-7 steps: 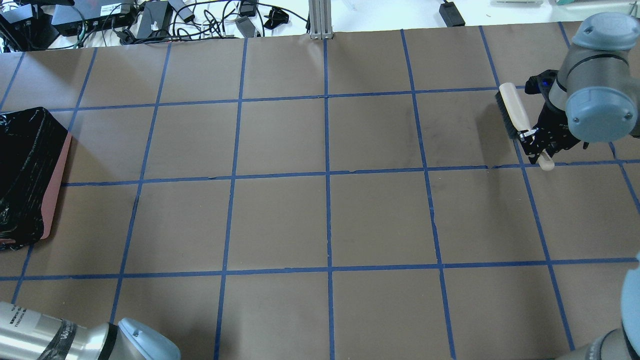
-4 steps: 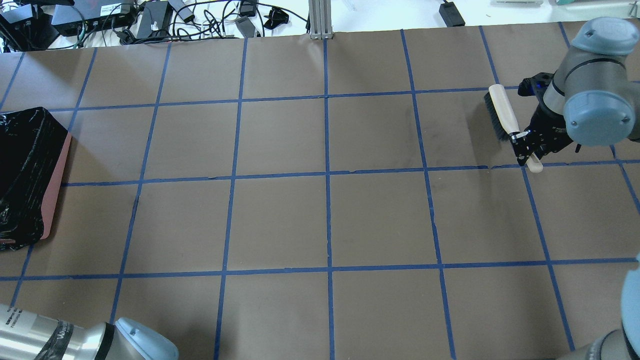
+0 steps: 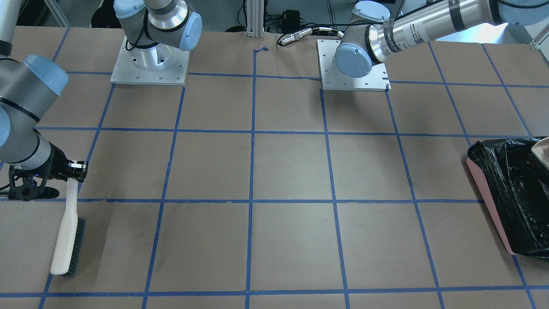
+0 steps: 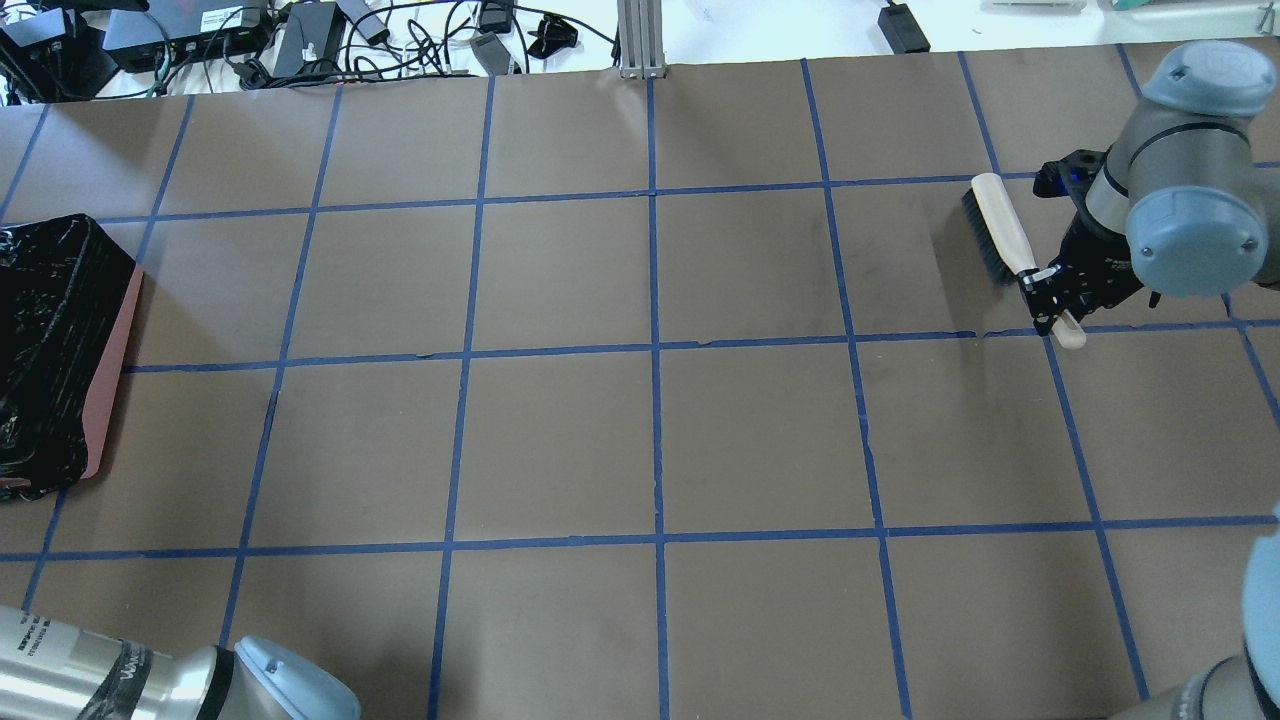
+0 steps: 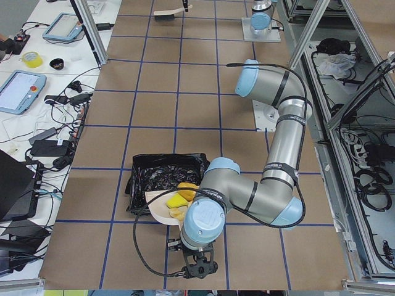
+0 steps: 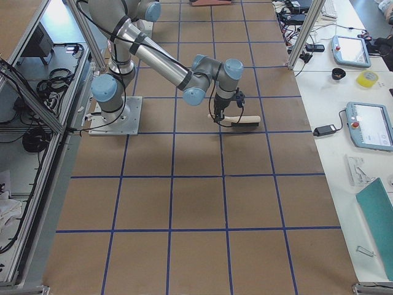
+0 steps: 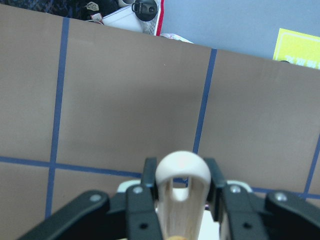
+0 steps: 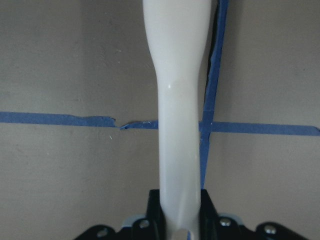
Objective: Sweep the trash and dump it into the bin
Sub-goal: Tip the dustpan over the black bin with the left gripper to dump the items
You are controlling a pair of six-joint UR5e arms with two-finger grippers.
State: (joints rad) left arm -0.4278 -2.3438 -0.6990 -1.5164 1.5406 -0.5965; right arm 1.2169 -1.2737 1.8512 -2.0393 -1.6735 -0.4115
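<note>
The bin (image 4: 105, 390), pink with a black bag, stands at the table's left end; it also shows in the front view (image 3: 489, 201) and the left view (image 5: 157, 176). My left gripper (image 7: 181, 172) is shut on the beige dustpan's loop handle (image 7: 182, 195). In the left view the dustpan (image 5: 157, 206) hangs over the bin's near edge with the yellow wedge (image 5: 177, 201) and two brownish pieces on it. My right gripper (image 4: 1050, 290) is shut on a white-handled brush (image 4: 995, 225) at the far right, bristles near the table (image 3: 66, 240).
Cables and electronics (image 4: 250, 35) and an aluminium post (image 4: 640, 40) line the far edge. Both arm bases (image 3: 150, 64) stand at the robot's side of the brown, blue-taped table. Tablets (image 5: 21, 89) lie on a side bench.
My right gripper has carried the brush a little to the left in the overhead view. The bin and the left arm's elbow have stayed put.
</note>
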